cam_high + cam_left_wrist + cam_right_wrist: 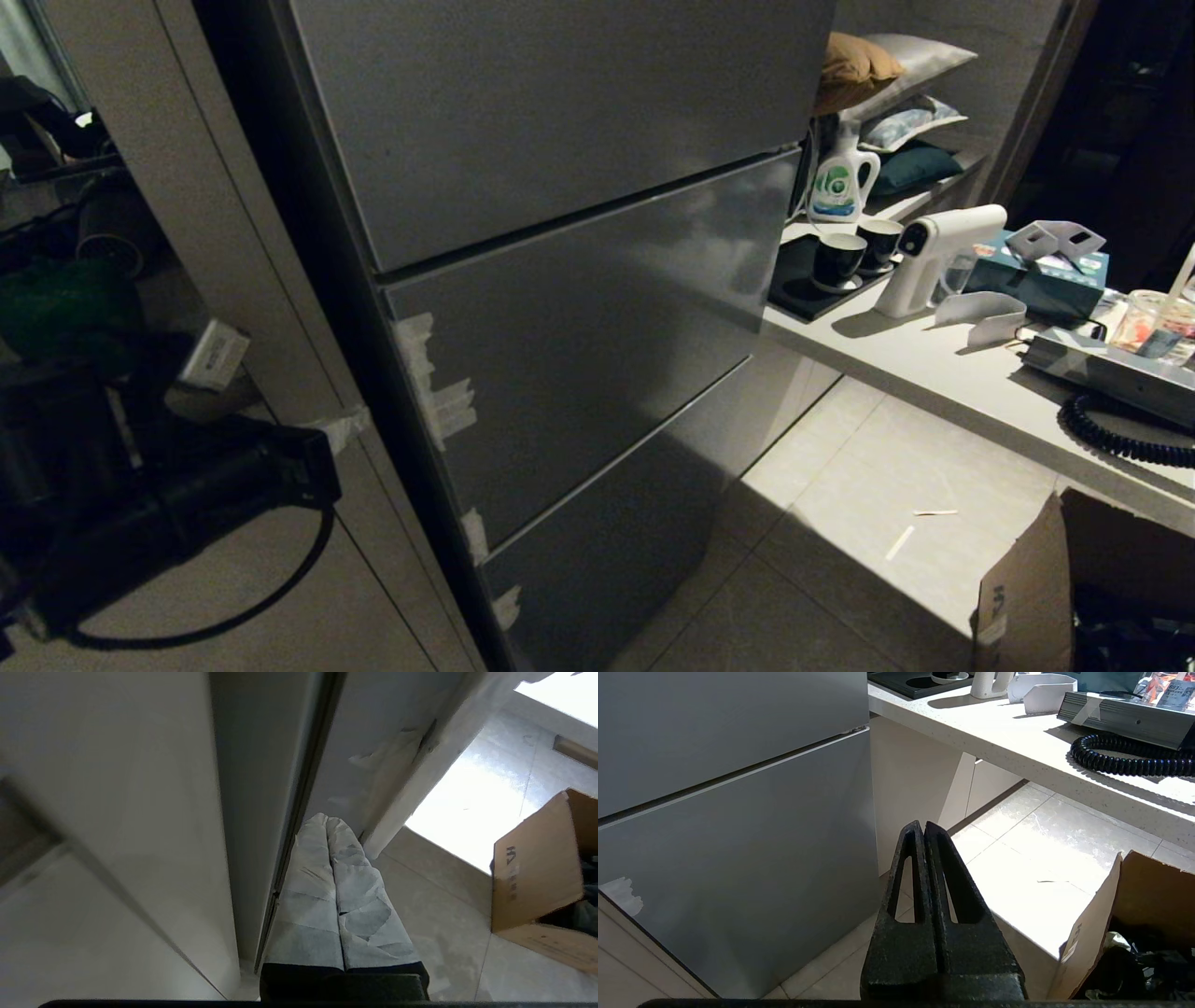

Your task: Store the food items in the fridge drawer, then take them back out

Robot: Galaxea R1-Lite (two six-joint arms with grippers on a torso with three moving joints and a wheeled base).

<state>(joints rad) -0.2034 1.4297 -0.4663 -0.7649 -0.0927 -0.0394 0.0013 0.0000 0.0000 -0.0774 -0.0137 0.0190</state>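
Before the fridge (pixel 560 308), three grey door panels stand shut; no drawer or food shows. Left pincer (pixel 327 823), fingers pressed together, points along the door's edge. Right pincer (pixel 923 828), likewise pressed together, hangs over floor near one cardboard box (pixel 1134 914). Two cups (pixel 854 252) sit on the worktop (pixel 934 373).

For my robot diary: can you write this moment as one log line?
fridge: all fronts closed | food: none visible | left gripper: shut, at fridge's side edge | right gripper: shut, idle above floor
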